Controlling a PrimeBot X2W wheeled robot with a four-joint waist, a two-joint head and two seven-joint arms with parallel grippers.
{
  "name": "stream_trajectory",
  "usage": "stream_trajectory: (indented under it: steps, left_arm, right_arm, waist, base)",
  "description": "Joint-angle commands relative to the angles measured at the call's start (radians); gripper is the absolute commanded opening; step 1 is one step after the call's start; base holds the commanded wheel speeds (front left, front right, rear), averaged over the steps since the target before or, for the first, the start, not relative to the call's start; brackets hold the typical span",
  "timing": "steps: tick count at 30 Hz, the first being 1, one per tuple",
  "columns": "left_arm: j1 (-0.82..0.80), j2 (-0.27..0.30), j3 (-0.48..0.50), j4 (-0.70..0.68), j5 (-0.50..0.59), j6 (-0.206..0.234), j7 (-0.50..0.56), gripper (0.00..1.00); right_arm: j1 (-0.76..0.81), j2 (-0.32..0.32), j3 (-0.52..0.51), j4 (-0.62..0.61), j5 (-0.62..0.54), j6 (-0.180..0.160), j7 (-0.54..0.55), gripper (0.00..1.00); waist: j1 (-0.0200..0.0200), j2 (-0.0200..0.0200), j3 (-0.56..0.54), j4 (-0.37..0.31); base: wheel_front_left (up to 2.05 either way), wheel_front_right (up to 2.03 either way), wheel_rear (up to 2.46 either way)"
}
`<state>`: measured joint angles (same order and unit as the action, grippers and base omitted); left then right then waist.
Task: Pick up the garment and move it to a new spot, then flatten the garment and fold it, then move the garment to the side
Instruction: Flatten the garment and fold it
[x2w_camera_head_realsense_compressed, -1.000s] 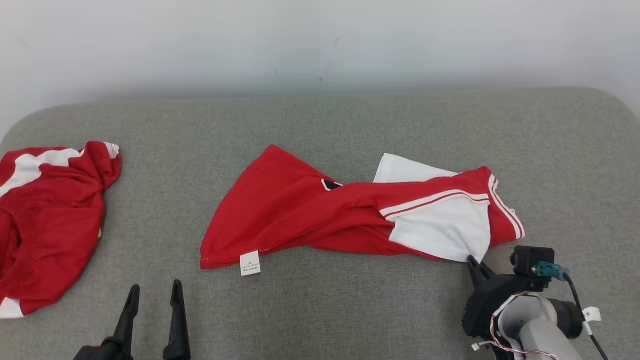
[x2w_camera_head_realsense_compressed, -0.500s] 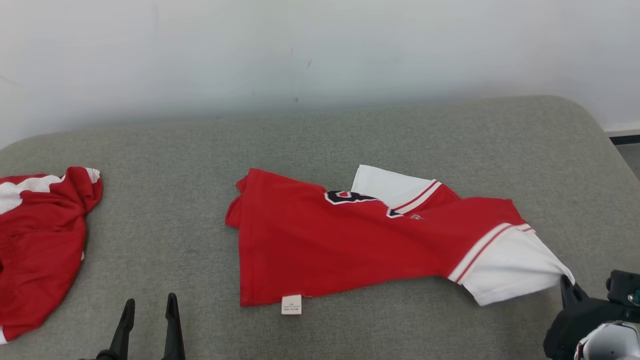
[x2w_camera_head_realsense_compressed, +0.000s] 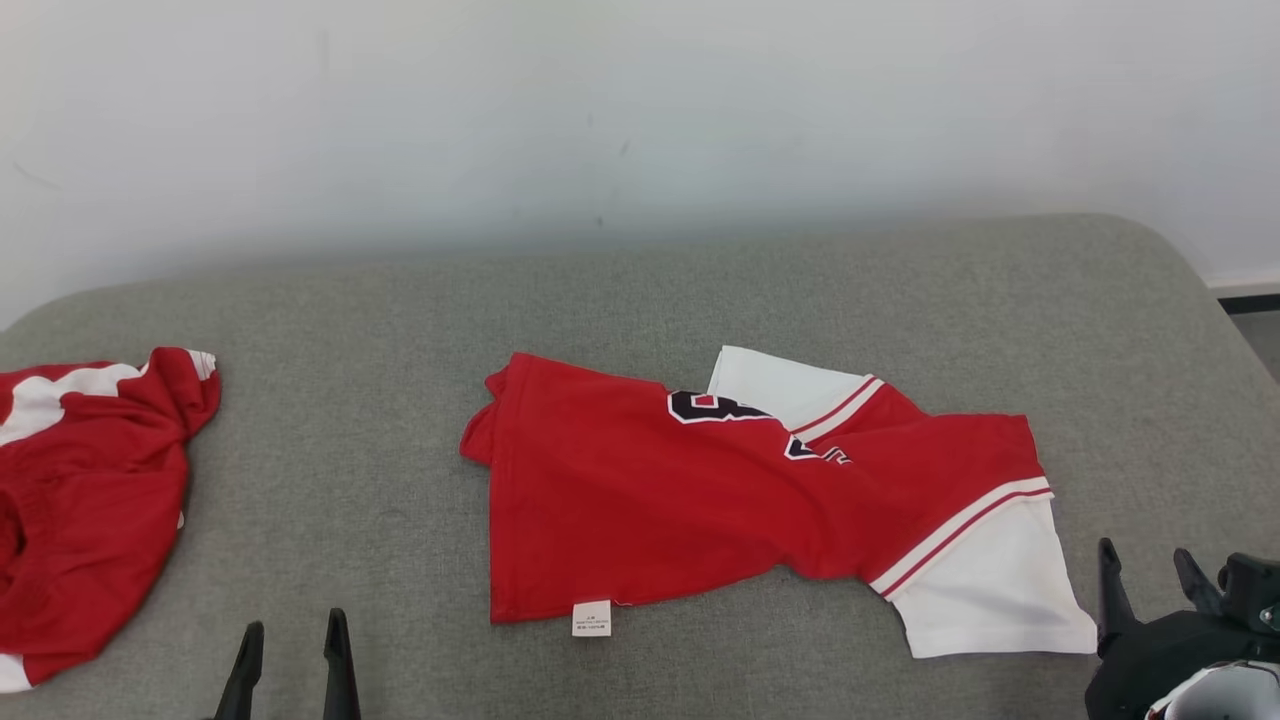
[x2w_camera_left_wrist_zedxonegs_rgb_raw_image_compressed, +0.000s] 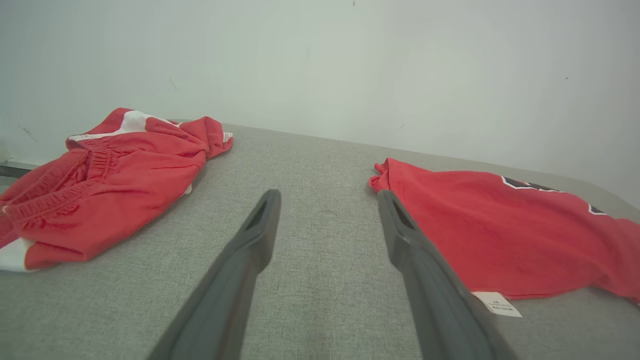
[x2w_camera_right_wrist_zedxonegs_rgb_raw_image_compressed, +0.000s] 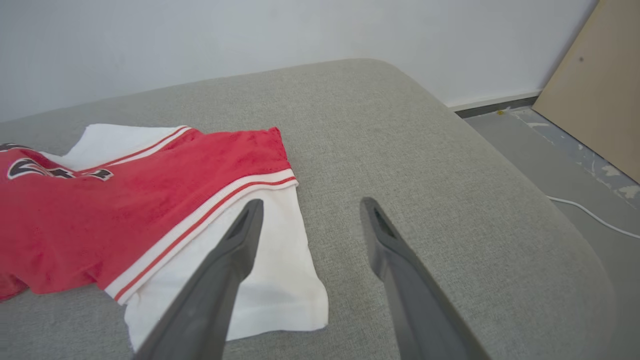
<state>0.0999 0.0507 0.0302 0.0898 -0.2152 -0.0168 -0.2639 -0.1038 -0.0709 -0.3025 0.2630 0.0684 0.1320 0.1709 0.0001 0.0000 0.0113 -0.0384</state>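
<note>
The shirt (x2w_camera_head_realsense_compressed: 650, 500) lies in the middle of the bench (x2w_camera_head_realsense_compressed: 380, 330), its number (x2w_camera_head_realsense_compressed: 700, 406) partly hidden by a fold, and my left jaws and right jaws are both apart, holding nothing.

Two red garments (x2w_camera_head_realsense_compressed: 700, 510) (x2w_camera_head_realsense_compressed: 90, 510), two hands (x2w_camera_head_realsense_compressed: 293, 620) (x2w_camera_head_realsense_compressed: 1145, 552)

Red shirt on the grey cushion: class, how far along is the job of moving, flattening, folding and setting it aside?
Moving done, it seems: the shirt lies mid-cushion, not held; the right tool stands open beside its white sleeve. In hand: flattening; the cloth is creased and one corner is bunched. Left: folding and moving it aside; the left tool hangs open, apart from the shirt.
</note>
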Motion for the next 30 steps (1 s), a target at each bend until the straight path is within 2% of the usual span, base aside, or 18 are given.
stream_trajectory:
  steps: [1, 8, 14, 20, 30]
  left_arm:
    - [0.017, 0.0, 0.006, 0.003, 0.002, 0.006, -0.001, 1.0]
    - [0.036, 0.0, 0.025, 0.007, 0.018, 0.0, -0.001, 1.0]
    - [0.047, 0.0, 0.031, 0.012, 0.026, -0.009, -0.001, 1.0]
    - [0.051, 0.0, 0.033, 0.019, 0.038, -0.027, -0.001, 1.0]
    - [0.05, 0.0, 0.03, 0.035, 0.032, -0.048, -0.001, 1.0]
  right_arm:
    - [0.015, -0.007, 0.021, -0.021, 0.005, -0.003, -0.029, 1.0]
    - [0.044, -0.056, 0.159, -0.077, 0.048, -0.003, -0.179, 1.0]
    - [0.053, -0.102, 0.248, -0.065, 0.077, -0.003, -0.251, 1.0]
    - [0.073, -0.122, 0.306, -0.035, 0.091, -0.003, -0.271, 1.0]
    - [0.104, -0.132, 0.328, -0.005, 0.105, -0.003, -0.272, 1.0]
  waist:
    - [-0.0001, 0.0, -0.018, 0.004]
    - [-0.0001, 0.0, -0.059, 0.003]
    - [-0.0001, 0.0, -0.086, 0.004]
    - [-0.0001, 0.0, -0.109, 0.007]
    - [-0.0001, 0.0, -0.12, -0.008]
  base:
    - [0.0, 0.0, 0.0]
    - [0.0, 0.0, 0.0]
    - [0.0, 0.0, 0.0]
    - [0.0, 0.0, 0.0]
    - [0.0, 0.0, 0.0]
